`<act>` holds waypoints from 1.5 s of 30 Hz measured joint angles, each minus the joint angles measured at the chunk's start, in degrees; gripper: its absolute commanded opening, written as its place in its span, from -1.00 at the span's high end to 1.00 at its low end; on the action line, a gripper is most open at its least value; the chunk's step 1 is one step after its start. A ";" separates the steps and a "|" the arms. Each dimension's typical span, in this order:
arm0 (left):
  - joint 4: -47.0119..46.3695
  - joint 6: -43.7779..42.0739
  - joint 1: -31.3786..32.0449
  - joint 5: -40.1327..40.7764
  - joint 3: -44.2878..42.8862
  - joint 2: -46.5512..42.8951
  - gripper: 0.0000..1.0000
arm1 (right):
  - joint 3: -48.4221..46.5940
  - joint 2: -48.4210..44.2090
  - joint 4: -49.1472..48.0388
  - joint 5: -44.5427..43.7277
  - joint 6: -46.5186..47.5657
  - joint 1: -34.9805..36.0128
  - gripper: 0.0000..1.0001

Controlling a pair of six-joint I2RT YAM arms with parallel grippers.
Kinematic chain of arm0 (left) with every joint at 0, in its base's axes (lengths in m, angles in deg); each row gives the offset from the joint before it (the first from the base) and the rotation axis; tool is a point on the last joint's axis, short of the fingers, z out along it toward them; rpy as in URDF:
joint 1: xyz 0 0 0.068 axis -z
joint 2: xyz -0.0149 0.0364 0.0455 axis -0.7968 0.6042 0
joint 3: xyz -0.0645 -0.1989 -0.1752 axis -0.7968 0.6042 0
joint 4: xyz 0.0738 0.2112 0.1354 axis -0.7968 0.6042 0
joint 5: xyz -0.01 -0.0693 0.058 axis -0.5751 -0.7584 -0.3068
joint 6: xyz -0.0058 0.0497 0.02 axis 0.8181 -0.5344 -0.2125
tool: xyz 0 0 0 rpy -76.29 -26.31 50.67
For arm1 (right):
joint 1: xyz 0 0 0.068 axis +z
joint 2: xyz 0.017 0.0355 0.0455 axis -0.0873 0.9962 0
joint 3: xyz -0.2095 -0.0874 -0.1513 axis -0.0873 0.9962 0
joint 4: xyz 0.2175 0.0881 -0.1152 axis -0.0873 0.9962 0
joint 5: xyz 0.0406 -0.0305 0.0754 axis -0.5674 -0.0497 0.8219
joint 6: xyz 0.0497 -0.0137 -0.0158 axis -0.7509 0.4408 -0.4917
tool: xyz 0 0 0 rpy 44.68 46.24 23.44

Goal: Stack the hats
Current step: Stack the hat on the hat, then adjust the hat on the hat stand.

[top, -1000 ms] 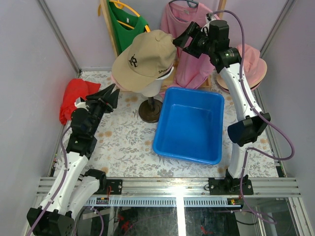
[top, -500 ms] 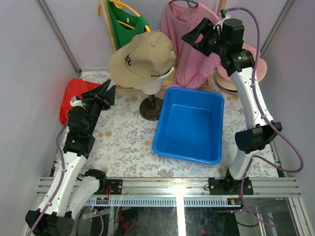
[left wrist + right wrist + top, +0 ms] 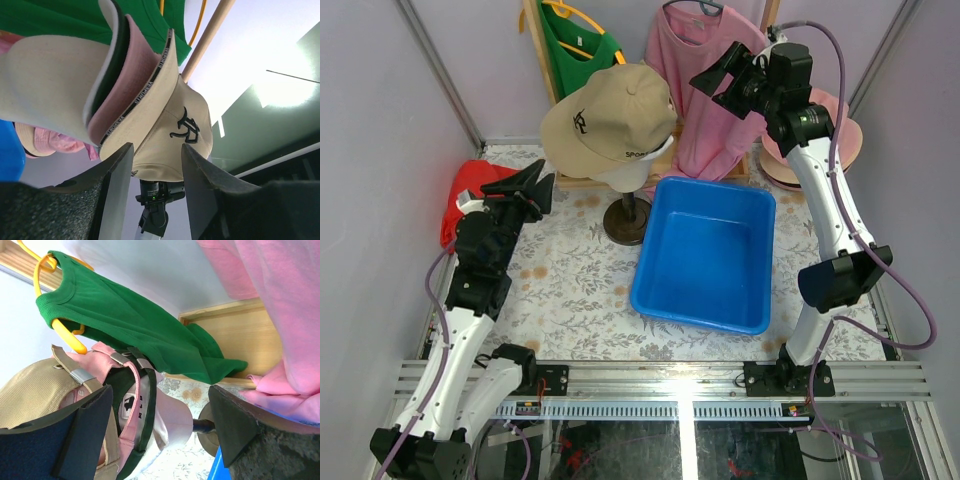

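A tan baseball cap (image 3: 612,122) tops a stack of hats on the cream mannequin head (image 3: 632,180). From below, a pink cap (image 3: 131,95), a dark cap and a white hat (image 3: 47,90) show nested under the tan cap (image 3: 175,145). From behind I see the tan cap (image 3: 30,395), a pink strap (image 3: 127,371) and a dark strap (image 3: 148,390). My left gripper (image 3: 520,188) (image 3: 156,195) is open, low and left of the stack, holding nothing. My right gripper (image 3: 723,75) (image 3: 160,425) is open, high and right of the stack. A pink bucket hat (image 3: 832,130) lies at the back right.
A blue tub (image 3: 705,250) sits right of the head's stand base (image 3: 625,225). A red cloth bundle (image 3: 470,192) lies behind my left gripper. A green shirt (image 3: 575,45) and a pink shirt (image 3: 705,110) hang on a wooden rack along the back wall.
My right gripper has drawn back to the right, away from the tan cap. The cap has shifted slightly left on the head. My left gripper has opened a little wider.
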 measured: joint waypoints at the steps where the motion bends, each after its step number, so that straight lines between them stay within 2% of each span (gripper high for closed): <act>1: -0.02 -0.15 0.00 0.07 -0.28 0.13 0.15 | -0.04 0.00 -0.07 0.04 -0.07 0.00 -0.70; 11: -0.07 -2.32 0.00 0.24 -5.60 5.29 0.14 | -5.33 1.97 -0.04 1.70 -1.29 0.44 -0.69; 19: 1.62 -9.33 0.00 -1.25 -17.59 10.29 0.14 | -10.14 3.23 0.02 3.08 -1.14 1.46 -0.67; 28: 7.91 -28.85 0.37 -12.52 -42.45 23.19 0.13 | -12.70 3.28 1.75 2.40 3.85 3.89 -0.67; 34: 17.07 -45.18 4.98 -17.57 -57.88 32.15 0.12 | -11.67 2.29 4.85 -0.98 8.87 6.01 -0.67; 40: 25.27 -59.14 9.64 -17.27 -64.59 36.44 0.09 | -8.74 -1.49 7.10 -6.47 11.82 6.05 -0.68; 45: 30.86 -69.33 14.29 -12.28 -70.95 39.69 0.08 | -7.65 -3.78 7.85 -9.44 13.00 5.97 -0.68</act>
